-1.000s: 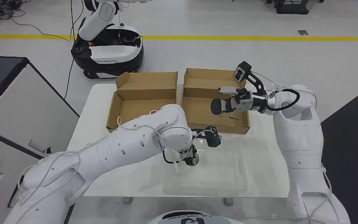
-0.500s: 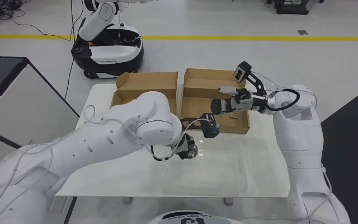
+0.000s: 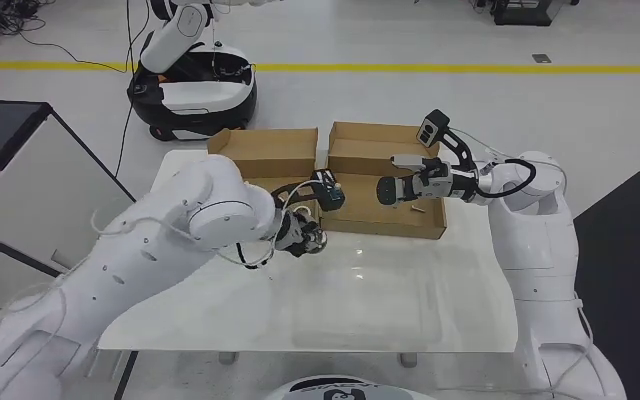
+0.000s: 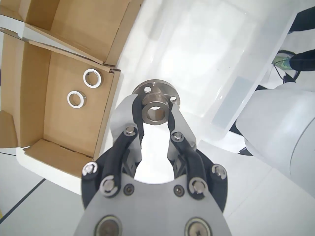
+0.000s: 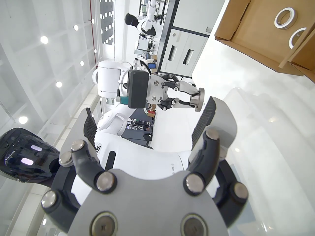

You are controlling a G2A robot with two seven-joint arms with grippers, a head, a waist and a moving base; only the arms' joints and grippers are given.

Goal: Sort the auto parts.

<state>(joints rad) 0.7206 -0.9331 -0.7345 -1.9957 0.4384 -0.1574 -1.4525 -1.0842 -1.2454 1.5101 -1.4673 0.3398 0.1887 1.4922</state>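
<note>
left gripper [image 4: 154,111] pinches the flanged metal hub [image 4: 160,89] by its neck, held above the white table [image 4: 196,50] — just beside a corner of the cardboard box [image 4: 106,109] holding two rings [image 4: 92,78]. right gripper [image 3: 383,190] is spread wide and empty, over the other box [image 3: 400,160].

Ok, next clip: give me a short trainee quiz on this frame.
1. True or false: the left end effector is shut on the flanged metal part.
2. How many white rings lie in the cardboard box beside it?
3. The right end effector is: A) open and empty, B) holding a ring, C) holding a bolt.
Key: 1 true; 2 two; 3 A.
</note>
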